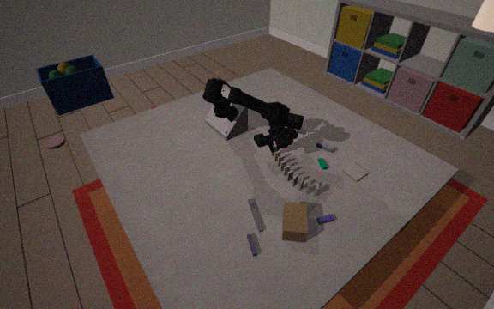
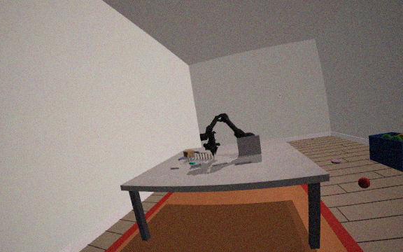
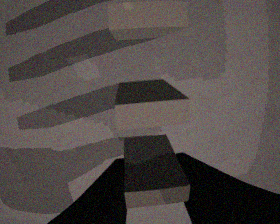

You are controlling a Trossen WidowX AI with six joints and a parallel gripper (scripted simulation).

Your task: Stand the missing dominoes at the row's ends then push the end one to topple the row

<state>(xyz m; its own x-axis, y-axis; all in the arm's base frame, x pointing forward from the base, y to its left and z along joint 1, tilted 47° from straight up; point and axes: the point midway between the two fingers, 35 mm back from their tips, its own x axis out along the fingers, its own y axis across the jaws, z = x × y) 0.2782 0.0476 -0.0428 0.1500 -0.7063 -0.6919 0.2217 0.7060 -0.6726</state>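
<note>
The row of thin pale dominoes [image 1: 295, 172] [image 2: 204, 156] stands on the table. In the wrist view, the row's nearest standing domino [image 3: 151, 116] is just ahead of the fingers, with others beyond it. My gripper [image 1: 275, 148] [image 2: 215, 153] [image 3: 149, 164] points down at the arm-side end of the row, low over the table. It is shut on a domino [image 3: 156, 172], with one finger against each side. This domino is upright, roughly parallel to the nearest one, with a small gap between them. Its lower edge is hidden, so contact with the table cannot be told.
A tan box [image 1: 295, 221] lies beyond the row's far end, with a purple block [image 1: 326, 219] beside it. A green block [image 1: 322, 163], a grey piece [image 1: 328, 148] and a pale tile [image 1: 355, 172] lie on one side. A grey bar [image 1: 256, 215] and a purplish bar [image 1: 254, 245] lie on the other.
</note>
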